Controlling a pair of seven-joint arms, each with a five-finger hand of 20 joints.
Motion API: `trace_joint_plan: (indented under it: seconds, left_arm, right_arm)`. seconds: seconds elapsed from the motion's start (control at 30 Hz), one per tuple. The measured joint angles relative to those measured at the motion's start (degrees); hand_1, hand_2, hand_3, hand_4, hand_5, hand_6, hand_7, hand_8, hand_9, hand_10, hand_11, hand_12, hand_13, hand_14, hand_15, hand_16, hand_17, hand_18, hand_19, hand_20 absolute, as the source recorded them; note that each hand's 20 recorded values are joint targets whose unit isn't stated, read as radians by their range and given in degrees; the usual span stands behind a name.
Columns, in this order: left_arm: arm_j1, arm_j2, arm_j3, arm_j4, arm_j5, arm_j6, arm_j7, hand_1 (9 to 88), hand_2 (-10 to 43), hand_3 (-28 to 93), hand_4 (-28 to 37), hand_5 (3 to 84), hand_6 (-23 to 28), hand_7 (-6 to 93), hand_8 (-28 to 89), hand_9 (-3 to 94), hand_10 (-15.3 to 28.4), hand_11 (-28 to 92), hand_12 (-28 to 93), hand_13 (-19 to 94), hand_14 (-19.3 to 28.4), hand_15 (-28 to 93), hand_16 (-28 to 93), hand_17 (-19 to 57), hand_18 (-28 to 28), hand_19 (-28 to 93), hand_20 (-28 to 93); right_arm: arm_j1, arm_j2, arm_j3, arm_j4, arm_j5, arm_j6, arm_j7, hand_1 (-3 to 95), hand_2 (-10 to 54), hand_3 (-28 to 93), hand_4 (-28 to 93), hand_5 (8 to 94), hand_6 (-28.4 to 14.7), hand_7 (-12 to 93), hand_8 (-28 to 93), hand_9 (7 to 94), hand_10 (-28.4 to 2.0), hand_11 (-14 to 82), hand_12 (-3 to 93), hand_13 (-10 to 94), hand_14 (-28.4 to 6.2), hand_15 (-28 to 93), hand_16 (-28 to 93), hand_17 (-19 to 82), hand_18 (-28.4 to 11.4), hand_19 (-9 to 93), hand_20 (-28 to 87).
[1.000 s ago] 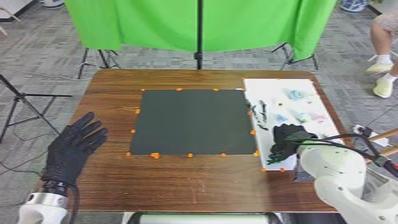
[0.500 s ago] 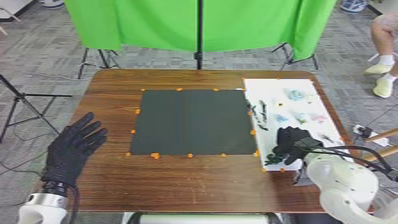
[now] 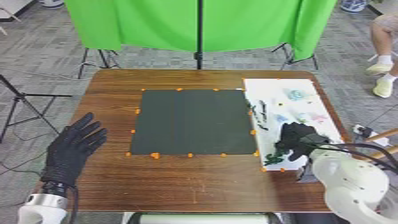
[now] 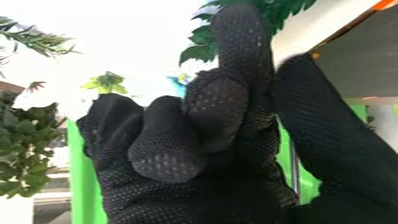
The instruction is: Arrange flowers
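Observation:
In the head view, my left hand (image 3: 74, 150) rests open at the table's left side. My right hand (image 3: 298, 137) is over the lower part of the white board (image 3: 266, 87), close to dark green leaves (image 3: 274, 158). Pale blue (image 3: 296, 94) and pink flowers (image 3: 317, 117) lie farther up the board, with dark stems (image 3: 260, 113) along its left edge. In the right wrist view, my right hand (image 4: 222, 110) has thumb and forefinger close together and the others bent, holding nothing visible. Green leaves (image 4: 202, 42) show behind its fingertips.
A dark grey mat (image 3: 191, 122) with orange markers round its edge lies in the middle of the wooden table (image 3: 204, 185), just left of the white board. A green cloth (image 3: 151, 25) hangs beyond the far edge.
My right hand has shifted slightly to the right over the board, and more of the dark green leaves has come into sight beside it. The left hand has stayed still.

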Motion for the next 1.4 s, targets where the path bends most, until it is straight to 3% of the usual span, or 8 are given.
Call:
trace_joint_plan:
  seconds: [0.23,0.5,0.77,0.83,0.93,1.1,1.23,1.4]
  left_arm:
    - [-0.03,0.07,0.01,0.0,-0.01,0.03,-0.07,23.1,-1.0,68,-27.4,31.2,3.7,19.4,-9,27.9,12.1,24,18,24,14.2,39,1,-8.2,21.0,50,10]
    - [-0.05,0.09,0.03,0.02,-0.02,0.07,-0.11,23.0,-1.1,68,-27.5,31.2,3.7,19.5,-9,27.9,12.1,24,18,24,14.2,39,1,-8.3,21.1,50,10]
    - [0.01,0.19,-0.02,0.02,-0.02,0.07,-0.04,23.1,-1.1,68,-27.6,31.2,3.7,19.5,-9,27.9,12.1,24,18,24,14.2,39,1,-8.3,21.1,50,10]
    - [0.04,0.19,-0.04,0.01,-0.02,0.07,-0.04,23.0,-1.2,68,-27.5,31.2,3.7,19.5,-9,27.9,12.0,24,18,24,14.2,39,1,-8.2,21.1,50,10]
    - [0.09,0.19,-0.05,0.0,-0.02,0.06,0.0,23.0,-1.2,68,-27.6,31.2,3.6,19.5,-9,27.9,12.0,24,18,24,14.2,39,1,-8.3,21.0,50,10]
    - [0.1,0.15,-0.05,0.0,-0.01,0.03,0.0,23.0,-1.2,68,-27.5,31.2,3.7,19.3,-9,27.9,12.1,24,17,24,14.2,39,1,-8.2,21.0,50,10]
    - [0.11,0.15,-0.05,0.0,0.0,0.03,0.0,23.1,-1.1,68,-27.6,31.2,3.7,19.4,-9,27.9,12.1,24,17,24,14.2,39,1,-8.2,21.0,50,10]
    - [0.11,0.15,-0.03,0.0,-0.01,0.04,-0.01,23.1,-1.1,68,-27.5,31.2,3.7,19.4,-9,27.9,12.1,24,18,24,14.1,39,1,-8.3,21.1,50,10]
  right_arm:
    - [4.96,-0.04,-4.3,0.91,0.22,-6.54,5.16,19.4,-6.4,47,-28,83.2,-0.4,39,-12,88.3,-10.8,53.4,39.6,81,-10.0,78,38,50,-21.3,93,59]
    - [11.6,-0.14,-10.42,3.89,-0.35,-10.26,7.69,27.6,-9.5,56,-28,80.2,0.0,41,-12,85.0,-10.9,54.7,40.9,78,-10.0,78,39,47,-21.0,93,57]
    - [10.9,-1.13,-7.65,0.02,-0.44,-22.54,7.95,37.5,-9.5,56,-28,73.5,0.1,45,-14,79.2,-10.9,57.6,41.9,74,-9.9,79,39,43,-20.1,93,53]
    - [10.28,-1.2,-7.41,-0.67,-0.49,-22.9,7.95,38.4,-9.5,64,-28,72.8,0.2,45,-15,78.4,-10.7,58.1,41.9,73,-9.9,79,39,42,-20.0,93,52]
    - [9.79,-1.25,-7.34,-1.19,-0.64,-23.0,7.86,45.8,-9.5,62,-28,71.8,-0.1,40,3,78.1,-10.6,58.5,41.9,73,-9.6,80,38,42,-19.8,93,52]
    - [9.69,-1.36,-7.69,-1.62,-1.04,-23.3,7.27,53.7,-9.5,70,-28,73.9,0.9,38,2,79.5,-9.6,58.3,42.6,74,-9.1,80,38,43,-19.6,93,51]
    - [9.32,-1.36,-7.76,-1.5,-1.48,-22.45,6.94,53.2,-9.5,75,-28,75.0,0.6,39,4,80.4,-9.4,57.8,44.2,75,-8.8,80,39,44,-19.6,93,52]
    - [7.31,-1.16,-6.97,-0.98,-2.72,-17.85,4.86,46.7,-6.6,85,-25,69.0,-1.6,48,14,80.7,-9.3,55.8,49.6,75,-8.7,80,39,44,-19.7,93,53]
